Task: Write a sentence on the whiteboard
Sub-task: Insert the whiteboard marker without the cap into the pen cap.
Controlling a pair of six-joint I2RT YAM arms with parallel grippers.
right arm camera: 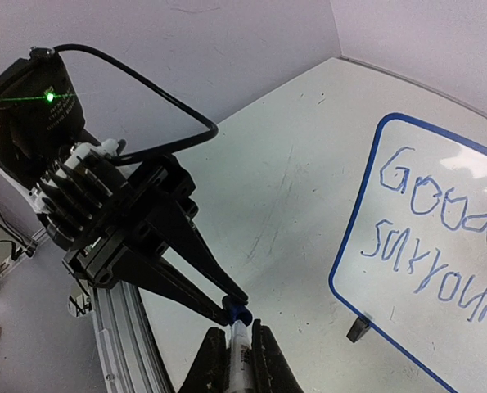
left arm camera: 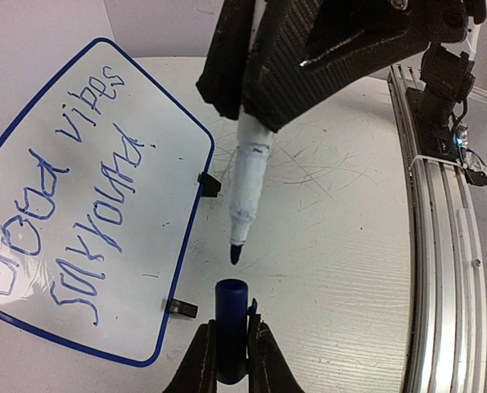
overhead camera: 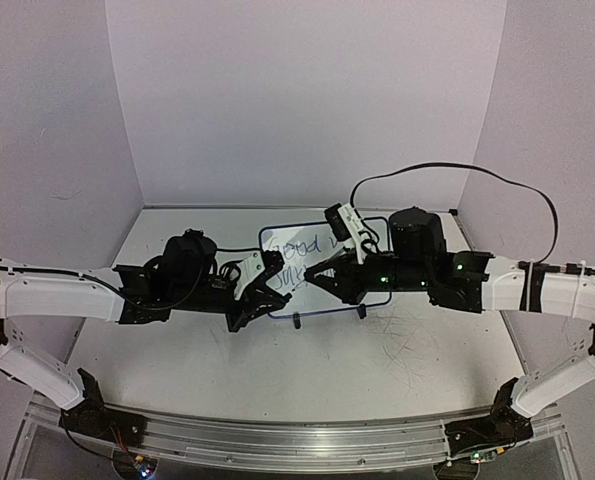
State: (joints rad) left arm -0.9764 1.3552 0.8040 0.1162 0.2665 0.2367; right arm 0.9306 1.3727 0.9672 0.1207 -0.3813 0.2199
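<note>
Scratched pale tabletop point(overhead camera: 177, 370) runs back from the metal rail point(overhead camera: 307, 445) at the near edge, where both arms are bolted, and they reach in to meet over the middle of it. The left gripper point(left arm camera: 231, 359) is closed round a dark blue cap point(left arm camera: 231, 315), holding it with its open mouth turned towards the other arm. The right gripper point(right arm camera: 238, 359) is clamped on the white barrel of a marker point(left arm camera: 247, 184), nib out.

From where I stand, everything turns on that pair. The marker's length runs almost straight along the cap's own axis, with the nib aimed at the mouth. The left wrist view shows a small gap between them, the nib sitting a shade to one side of centre. The right wrist view has them so close that I cannot tell whether the nib has reached the rim. I'd judge the coming move to be a short push along that line, and either arm looks about equally placed to make it. It wants a slight sideways correction first, or the nib could smear the cap's edge.

Just beyond the grippers the whiteboard point(left arm camera: 165, 123) sits on the table, blue-framed, its small black feet point(left arm camera: 209, 184) along the near edge, apart from both tools. The sentence point(right arm camera: 452, 282) is on it in two blue lines, "Good vibes" over a scrawled second line, so the writing looks done. Behind it, plain lilac walls point(overhead camera: 307, 100) close the corner.
</note>
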